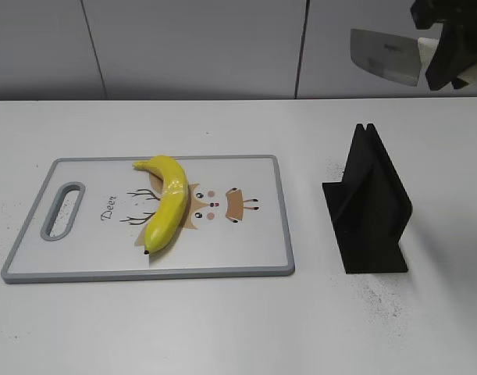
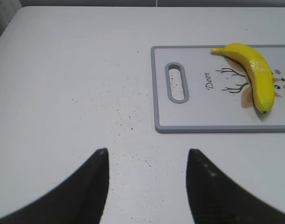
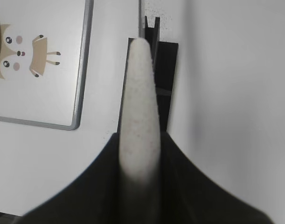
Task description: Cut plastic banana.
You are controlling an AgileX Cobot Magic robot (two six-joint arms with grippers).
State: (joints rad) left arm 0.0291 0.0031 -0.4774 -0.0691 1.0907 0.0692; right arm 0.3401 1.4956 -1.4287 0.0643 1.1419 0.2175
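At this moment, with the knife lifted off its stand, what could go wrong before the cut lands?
1. The plastic banana lies loose and curved on the cutting board; the left hand is open over bare table, not steadying it, so it may roll or skid under the blade.
2. The right hand holds the knife high and far right; it must cross over the black knife stand and could clip it.
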